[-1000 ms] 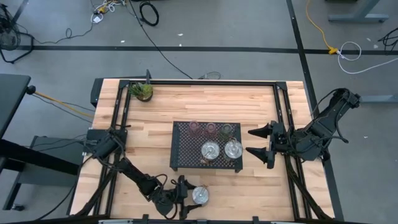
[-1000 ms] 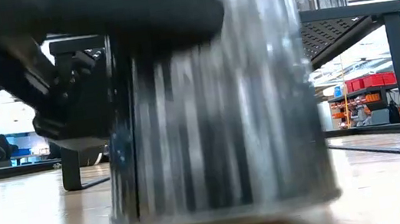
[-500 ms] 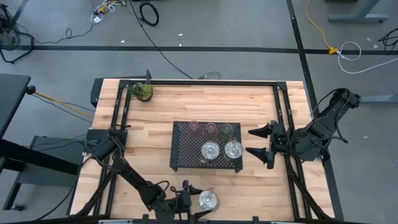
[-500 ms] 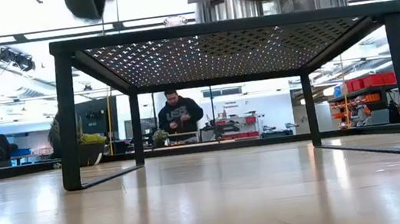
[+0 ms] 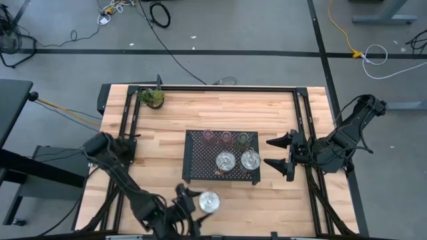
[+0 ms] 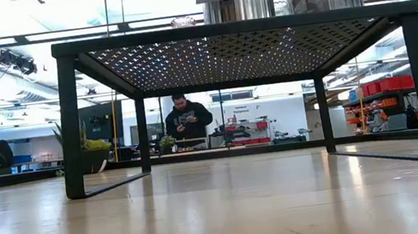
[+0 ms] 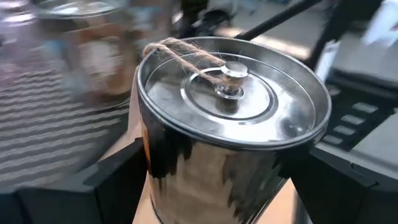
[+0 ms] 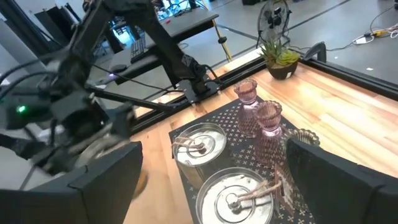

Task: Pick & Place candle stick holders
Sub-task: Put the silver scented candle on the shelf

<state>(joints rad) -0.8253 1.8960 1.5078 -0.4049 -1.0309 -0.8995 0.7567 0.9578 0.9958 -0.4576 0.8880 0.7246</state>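
High view: left gripper (image 5: 190, 202) near desk (image 5: 167, 120) front edge, fingers clenched on a silver tin (image 5: 209, 201). Right gripper (image 5: 279, 153) beside tray (image 5: 193, 160), fingers spread, empty.
Low view: tray legs; tin out of sight.
Left wrist view: tin top with twine; fingers visible on both sides.
Right wrist view: two pink holders (image 8: 258, 115) on tray, partly cut off.

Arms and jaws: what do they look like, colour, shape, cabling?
Both arms are dark, near-black, jointed links. The right gripper ends in two tapered, pointed black jaws, blunt flat slabs in its own wrist view. The left gripper has the same black flat jaws. Black cables trail from the left arm's base. No markings are legible.
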